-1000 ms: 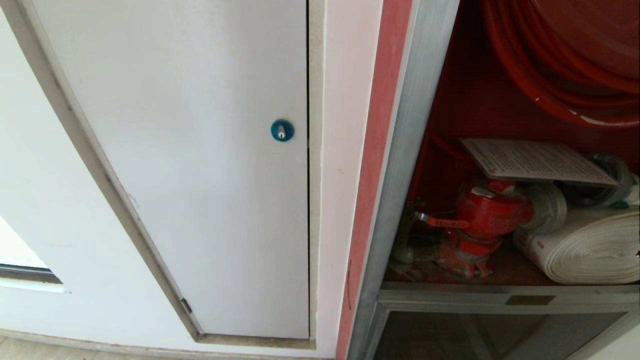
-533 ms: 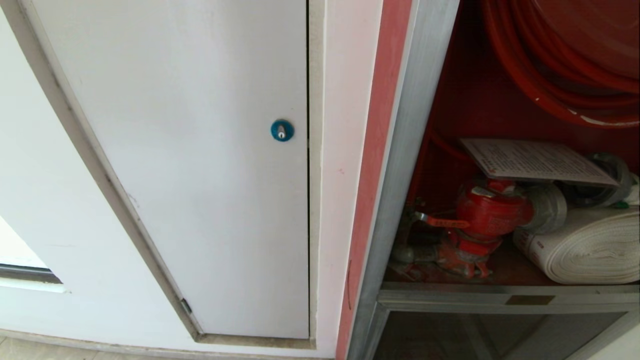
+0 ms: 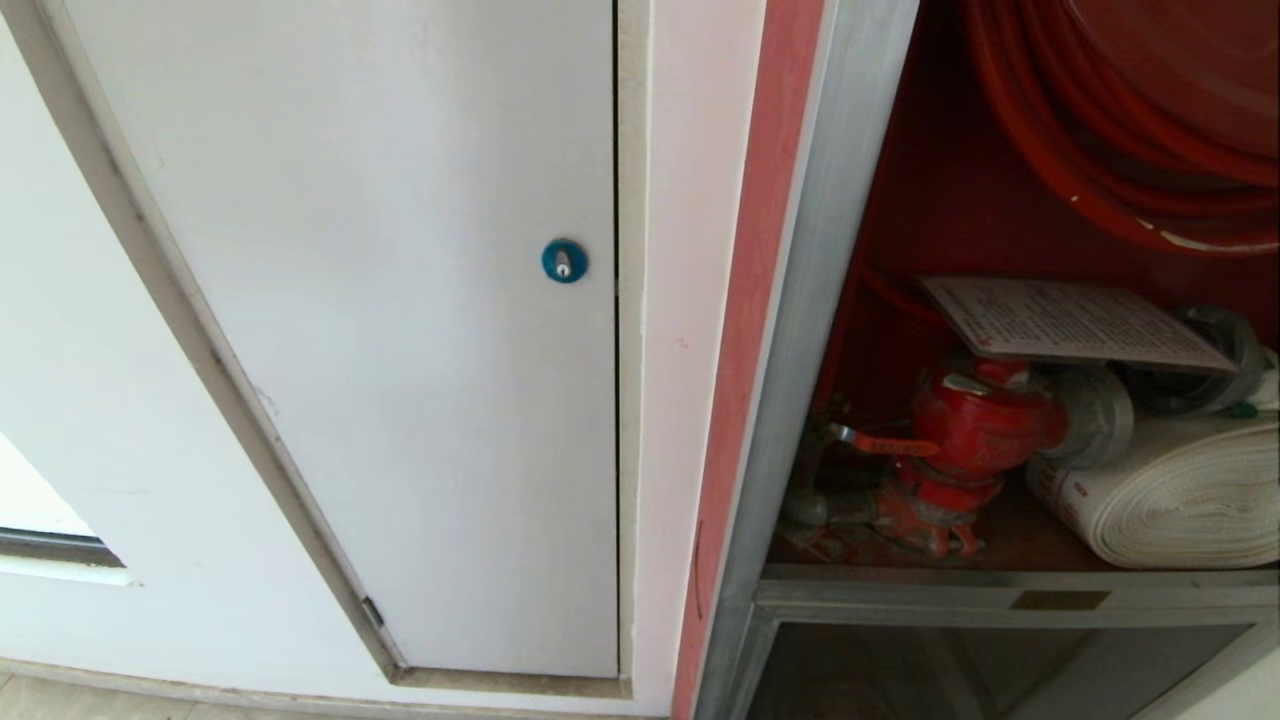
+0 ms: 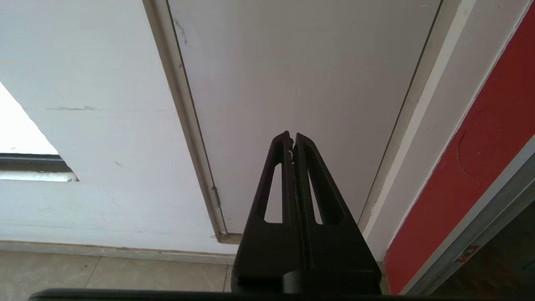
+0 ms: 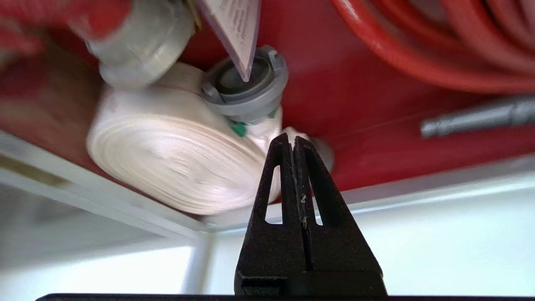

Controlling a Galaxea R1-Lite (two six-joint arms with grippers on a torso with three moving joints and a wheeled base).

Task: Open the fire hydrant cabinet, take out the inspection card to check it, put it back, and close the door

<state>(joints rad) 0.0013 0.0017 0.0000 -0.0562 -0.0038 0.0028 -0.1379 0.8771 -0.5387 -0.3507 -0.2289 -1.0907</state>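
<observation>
Right gripper (image 5: pixel 294 140) has its two black fingers pressed flat together with nothing between them, where a second ago they stood apart; the head view itself is unchanged over that second, so the closing of the hand is the only change the pictures allow. It holds no card. Judging from that, the card has been set down and the hand has shut empty, which would leave only the closing of the door still to do; the door itself is in no picture.

The inspection card (image 3: pixel 1075 322) lies inside the fire hydrant cabinet (image 3: pixel 815 300), tilted, resting over the top of the red valve (image 3: pixel 985 420) and reaching across to the grey coupling (image 3: pixel 1220 345) beside it. Just below and beside the valve sits the rolled white hose (image 3: pixel 1180 490), with the red hose reel (image 3: pixel 1120 110) above them all.

In its own wrist view the right gripper points into the open cabinet from just outside its lower frame, with the rolled hose and the grey coupling close in front of its tips and one corner of the card above the coupling. It touches none of them, as far as can be seen.

Left gripper (image 4: pixel 292 138) hangs parked, fingers shut together, well away from the valve, facing the white panel (image 4: pixel 301 75).
</observation>
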